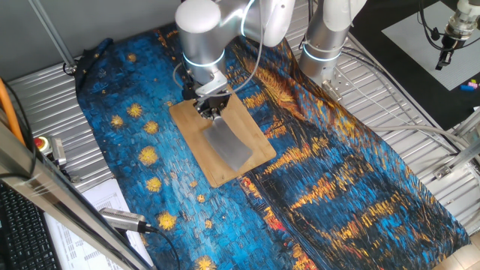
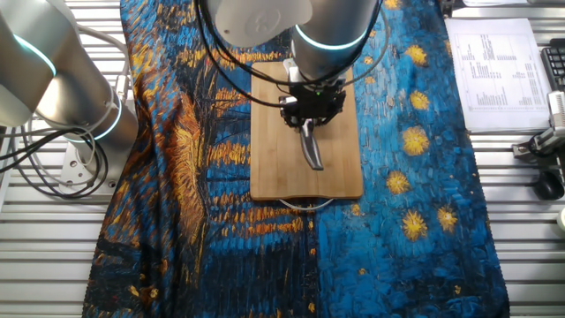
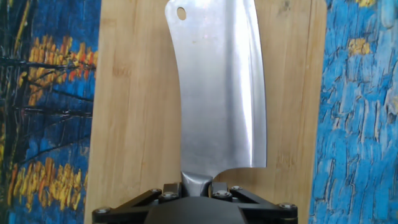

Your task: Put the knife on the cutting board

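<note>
The knife, an all-metal cleaver with a broad grey blade, is held up above the cutting board. The board is light-brown bamboo and rests on the painted cloth. My gripper is shut on the knife's handle, with a finger pressed against each side of it. In one fixed view the blade stretches from my gripper toward the board's near end. In the other fixed view the knife shows as a thin strip below my gripper over the board.
A blue and orange painted cloth covers the table. A second arm's base stands at the back right. Papers and a keyboard lie beside the cloth. A wire loop sticks out from the board's end.
</note>
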Motion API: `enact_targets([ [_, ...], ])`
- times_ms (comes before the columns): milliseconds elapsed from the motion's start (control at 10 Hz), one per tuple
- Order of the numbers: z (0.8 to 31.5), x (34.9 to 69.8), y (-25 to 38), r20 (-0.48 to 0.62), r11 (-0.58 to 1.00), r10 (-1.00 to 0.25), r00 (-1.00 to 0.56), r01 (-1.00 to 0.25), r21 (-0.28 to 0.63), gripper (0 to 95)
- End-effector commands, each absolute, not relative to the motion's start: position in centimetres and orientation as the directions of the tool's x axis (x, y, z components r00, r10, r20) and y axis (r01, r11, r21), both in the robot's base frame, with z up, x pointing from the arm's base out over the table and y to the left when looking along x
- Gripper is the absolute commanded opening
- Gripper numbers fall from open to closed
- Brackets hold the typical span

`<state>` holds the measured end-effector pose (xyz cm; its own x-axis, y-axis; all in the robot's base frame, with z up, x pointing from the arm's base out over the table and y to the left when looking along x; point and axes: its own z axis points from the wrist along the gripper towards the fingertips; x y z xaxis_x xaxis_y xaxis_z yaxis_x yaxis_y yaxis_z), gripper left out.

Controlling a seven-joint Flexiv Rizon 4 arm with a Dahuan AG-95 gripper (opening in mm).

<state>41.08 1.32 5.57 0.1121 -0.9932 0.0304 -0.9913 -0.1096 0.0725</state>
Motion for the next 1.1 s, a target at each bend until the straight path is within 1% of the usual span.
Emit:
enact_targets([
  [100, 5.7, 40.9, 1.3, 0.041, -0.086, -0.995, 0.089, -0.994, 0.068, 0.0],
  [300, 5.7, 40.9, 1.1, 0.054, -0.079, -0.995, 0.083, -0.994, 0.069, 0.0],
  [700, 5.2, 40.9, 0.0, 0.037, -0.109, -0.993, 0.112, -0.992, 0.069, 0.0],
  [800, 4.9, 40.9, -0.1, 0.012, -0.101, -0.995, 0.102, -0.993, 0.069, 0.0],
  [1100, 4.9, 40.9, -0.1, 0.012, -0.103, -0.995, 0.104, -0.992, 0.068, 0.0],
])
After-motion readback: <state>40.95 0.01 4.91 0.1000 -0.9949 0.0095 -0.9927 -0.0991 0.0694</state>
